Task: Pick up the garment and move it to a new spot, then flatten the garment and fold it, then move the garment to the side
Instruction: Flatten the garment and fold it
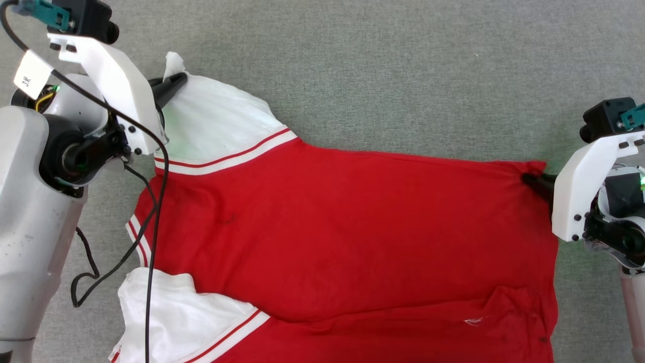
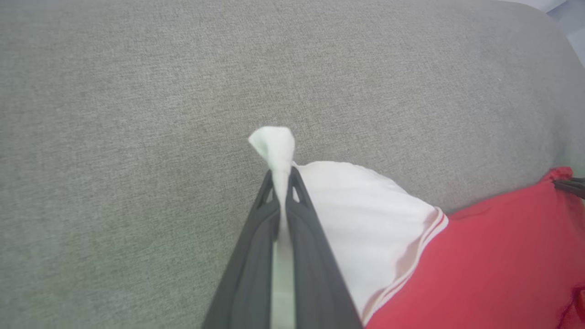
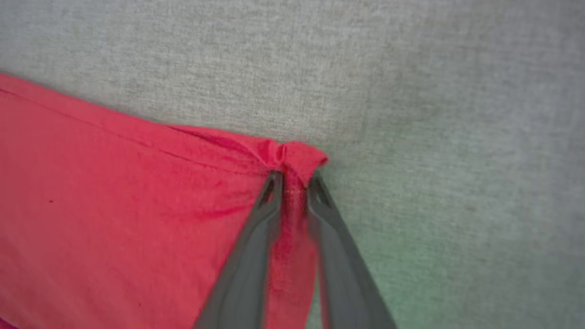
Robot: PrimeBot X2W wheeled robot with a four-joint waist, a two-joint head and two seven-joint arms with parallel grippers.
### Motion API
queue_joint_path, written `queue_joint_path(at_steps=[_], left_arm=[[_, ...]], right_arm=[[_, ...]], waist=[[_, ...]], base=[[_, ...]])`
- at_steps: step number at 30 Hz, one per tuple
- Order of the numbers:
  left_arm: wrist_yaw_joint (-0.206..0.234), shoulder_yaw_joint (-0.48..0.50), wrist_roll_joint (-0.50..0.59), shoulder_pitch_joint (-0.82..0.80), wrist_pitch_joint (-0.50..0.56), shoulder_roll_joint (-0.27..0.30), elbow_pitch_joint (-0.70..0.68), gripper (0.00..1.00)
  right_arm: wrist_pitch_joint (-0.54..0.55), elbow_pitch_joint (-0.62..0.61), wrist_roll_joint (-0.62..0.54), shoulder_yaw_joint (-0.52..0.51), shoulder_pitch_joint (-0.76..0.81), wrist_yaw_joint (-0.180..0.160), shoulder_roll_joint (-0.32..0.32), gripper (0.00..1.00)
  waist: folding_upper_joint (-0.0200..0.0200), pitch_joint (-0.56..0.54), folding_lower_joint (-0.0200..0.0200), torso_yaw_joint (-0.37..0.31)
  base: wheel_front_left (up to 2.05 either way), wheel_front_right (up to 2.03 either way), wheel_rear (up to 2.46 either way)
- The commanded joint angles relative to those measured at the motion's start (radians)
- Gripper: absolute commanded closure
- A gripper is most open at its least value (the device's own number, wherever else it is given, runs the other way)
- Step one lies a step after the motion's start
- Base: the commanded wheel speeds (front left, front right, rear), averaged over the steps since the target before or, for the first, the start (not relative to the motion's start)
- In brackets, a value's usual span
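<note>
My left fingers (image 2: pixel 249 256) pinch the white sleeve tip at ten o'clock; my right fingers (image 3: pixel 247 256) pinch the red hem corner at three. The garment (image 1: pixel 352 227) lies spread on the grey surface (image 1: pixel 403 65). Step judged: flattening. Next move requires an even, low outward pull.

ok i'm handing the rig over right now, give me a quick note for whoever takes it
Left gripper: shut on the tip of the far white sleeve.
Right gripper: fingers closed around the far red hem corner, with cloth puckered between them.
Garment: spread sideways on the grey surface, plain red side up, held along its far edge by both grips.
Done: laid out, mostly flat.
Left: the near sleeve and near hem corner are rumpled. Smooth them, fold the garment, then move it to the side.
</note>
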Motion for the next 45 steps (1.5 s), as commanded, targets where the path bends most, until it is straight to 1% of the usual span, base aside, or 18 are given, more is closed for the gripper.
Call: queue_joint_path(at_steps=[1,8,15,19,23,28,31,34,39,44,45], left_arm=[[-0.003,0.006,-0.003,0.011,-0.010,0.003,-0.005,1.00],[-0.008,0.026,-0.005,0.044,-0.073,0.008,-0.008,1.00],[0.003,0.065,-0.011,0.132,-0.170,0.024,-0.034,1.00],[0.028,0.100,-0.026,0.233,-0.233,0.034,-0.074,1.00],[0.066,0.126,-0.040,0.369,-0.284,0.041,-0.130,1.00],[0.110,0.149,-0.076,0.554,-0.328,0.033,-0.196,1.00],[0.138,0.154,-0.089,0.654,-0.350,0.023,-0.226,1.00],[0.156,0.156,-0.107,0.745,-0.365,0.009,-0.244,1.00],[0.187,0.149,-0.133,0.864,-0.381,-0.020,-0.238,1.00],[0.189,0.133,-0.158,0.928,-0.384,-0.056,-0.223,1.00],[0.185,0.130,-0.157,0.931,-0.390,-0.061,-0.215,1.00]], right_arm=[[0.022,0.041,0.004,0.019,0.033,0.000,0.018,1.00],[-0.076,-0.034,0.000,-0.029,-0.015,0.000,0.001,1.00],[-0.170,-0.112,-0.026,-0.086,0.043,0.000,0.007,1.00],[-0.208,-0.145,-0.039,-0.101,0.106,0.000,0.017,1.00],[-0.240,-0.165,-0.041,-0.103,0.185,0.000,0.030,1.00],[-0.273,-0.165,-0.028,-0.118,0.296,0.000,0.060,1.00],[-0.292,-0.154,-0.018,-0.127,0.360,0.000,0.074,1.00],[-0.318,-0.142,-0.009,-0.132,0.413,0.000,0.092,1.00],[-0.370,-0.108,-0.004,-0.148,0.483,0.000,0.122,1.00],[-0.404,-0.075,-0.001,-0.158,0.532,0.000,0.144,1.00],[-0.412,-0.071,-0.005,-0.152,0.539,0.000,0.144,0.84]], waist=[[0.0000,-0.001,0.0000,0.003],[0.0000,-0.036,0.0000,0.012],[0.0000,-0.109,0.0000,0.018],[0.0000,-0.158,0.0000,0.023],[0.0000,-0.204,0.0000,0.024],[0.0000,-0.255,0.0000,0.036],[0.0000,-0.278,0.0000,0.046],[0.0000,-0.294,0.0000,0.052],[0.0000,-0.316,0.0000,0.054],[0.0000,-0.323,0.0000,0.052],[0.0000,-0.323,0.0000,0.050]], base=[[0.00,0.00,0.00],[0.00,0.00,0.00],[0.00,0.00,0.00],[0.00,0.00,0.00],[0.00,0.00,0.00],[0.00,0.00,0.00],[0.00,0.00,0.00],[0.00,0.00,0.00],[0.00,0.00,0.00],[0.00,0.00,0.00],[0.00,0.00,0.00]])
